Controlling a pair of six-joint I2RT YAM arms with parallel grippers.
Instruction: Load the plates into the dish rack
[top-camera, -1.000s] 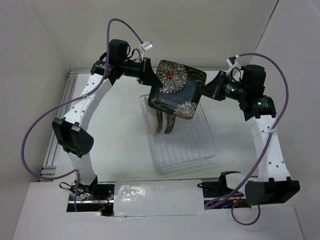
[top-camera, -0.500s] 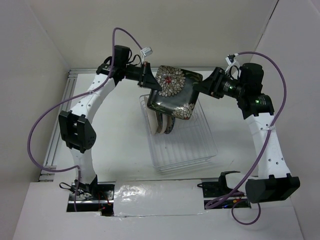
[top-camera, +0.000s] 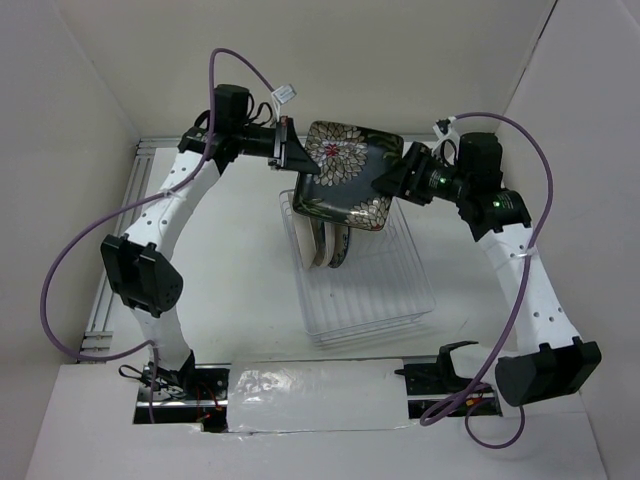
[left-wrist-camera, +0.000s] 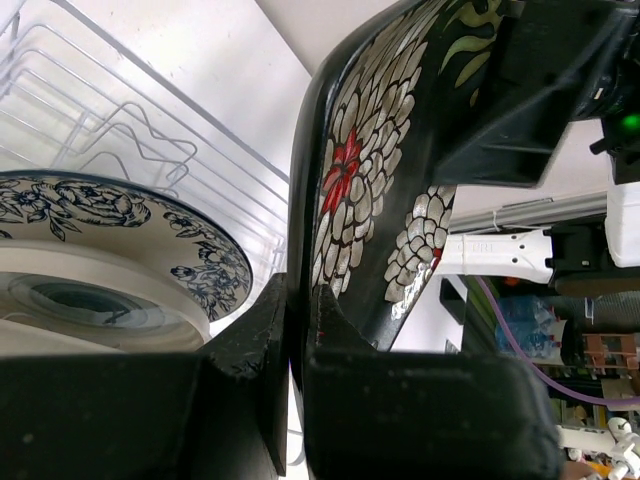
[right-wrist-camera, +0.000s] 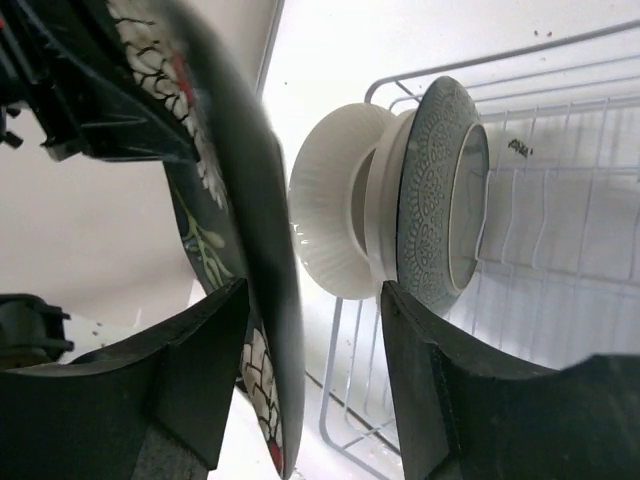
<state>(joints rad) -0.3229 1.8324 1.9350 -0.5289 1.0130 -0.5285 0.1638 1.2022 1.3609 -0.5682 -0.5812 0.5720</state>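
Observation:
The dark-rimmed squarish floral plate (top-camera: 345, 172) hangs tilted over the back end of the dish rack (top-camera: 385, 295). My left gripper (top-camera: 297, 165) is shut on its left edge; in the left wrist view the plate (left-wrist-camera: 375, 170) is pinched between the jaws of that gripper (left-wrist-camera: 297, 335). My right gripper (top-camera: 386, 184) stands open astride the plate's right edge (right-wrist-camera: 262, 240). There the rim lies close to one finger (right-wrist-camera: 195, 365), with a wide gap to the other finger (right-wrist-camera: 435, 370). Three plates (top-camera: 322, 245) stand on edge in the rack: a white ribbed one (right-wrist-camera: 335, 215), a grey patterned one (right-wrist-camera: 440, 190) and a blue-flowered one (left-wrist-camera: 120, 215).
The rack's wire tines (left-wrist-camera: 130, 130) and its front half (top-camera: 365, 300) hold nothing. White walls close in the table at the back and on both sides. An aluminium rail (top-camera: 115, 260) runs along the left edge.
My right gripper has opened and let go of the floral plate's right edge. The plate, still in my left gripper, has shifted a little toward the back.

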